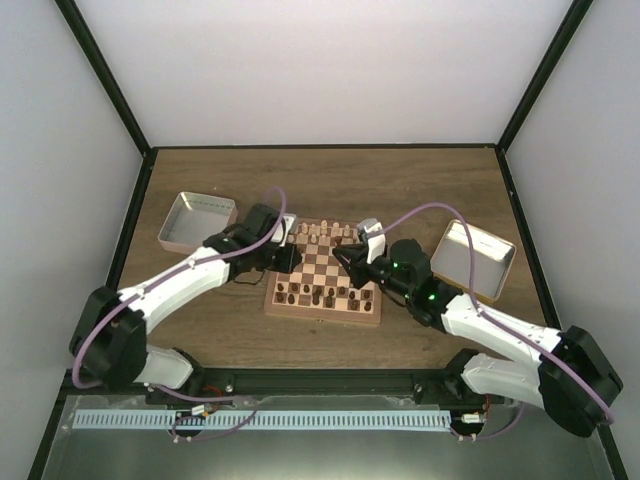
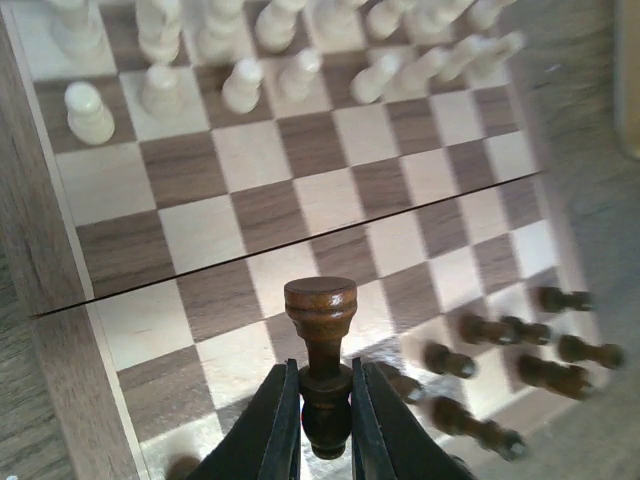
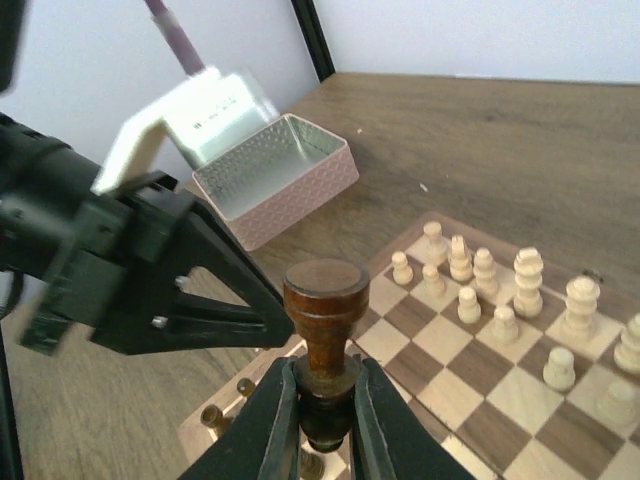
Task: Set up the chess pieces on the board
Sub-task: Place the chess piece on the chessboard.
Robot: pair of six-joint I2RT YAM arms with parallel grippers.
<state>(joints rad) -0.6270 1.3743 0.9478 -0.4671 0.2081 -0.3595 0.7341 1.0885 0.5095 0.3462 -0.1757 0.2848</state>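
The board (image 1: 322, 317) lies mid-table, with cream pieces (image 1: 322, 234) along its far rows and dark pieces (image 1: 320, 295) along its near rows. My left gripper (image 1: 283, 258) is over the board's left edge. In the left wrist view it (image 2: 326, 400) is shut on a dark brown piece (image 2: 320, 310), held above the squares (image 2: 200, 230). My right gripper (image 1: 350, 262) is over the board's right half. In the right wrist view it (image 3: 326, 400) is shut on another dark brown piece (image 3: 322, 300), with the left gripper (image 3: 150, 270) close beside it.
A shallow metal tray (image 1: 197, 222) sits left of the board and another (image 1: 472, 258) right of it. The left tray also shows in the right wrist view (image 3: 275, 175). Cream pieces (image 3: 525, 280) and dark pieces (image 2: 500, 330) crowd the board's end rows.
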